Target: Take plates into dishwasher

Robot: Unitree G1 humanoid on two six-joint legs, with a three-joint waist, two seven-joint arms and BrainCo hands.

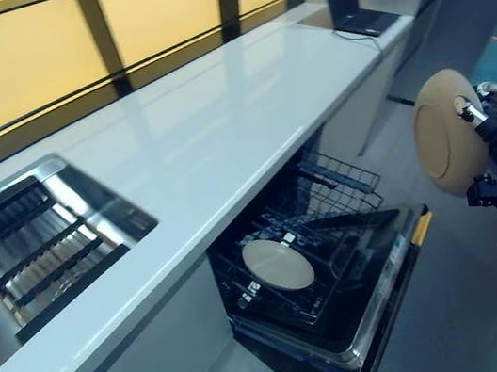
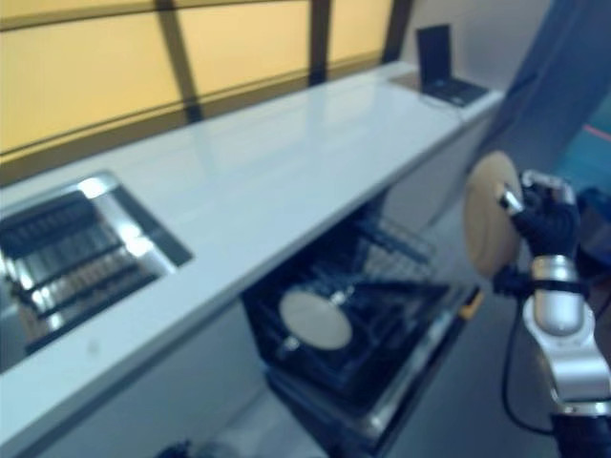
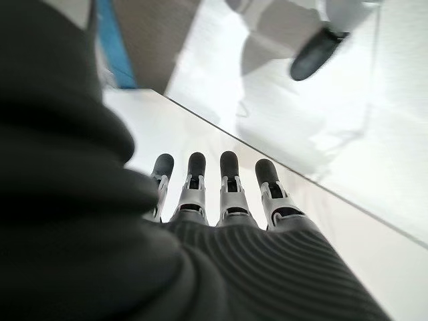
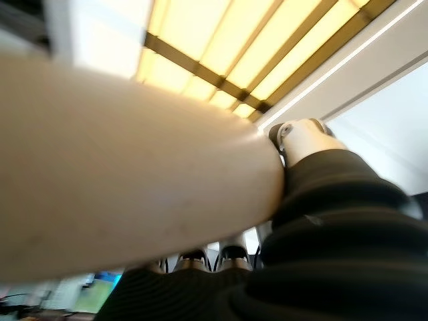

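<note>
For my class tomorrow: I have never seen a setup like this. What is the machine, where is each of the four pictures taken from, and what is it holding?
This is a humanoid robot with two arms, loading a dishwasher. The two wide pictures come from a stereo camera on its head, looking down at a long white counter with a sink at one end and a laptop at the far end. Below the counter, the dishwasher stands open with its rack pulled out; one plate already lies in it.

The other two pictures come from cameras on the wrists. The right hand grips a second tan plate on edge, held in the air beside the dishwasher; this plate fills the right wrist view. The left hand holds nothing, its fingers straight over a pale surface.
</note>
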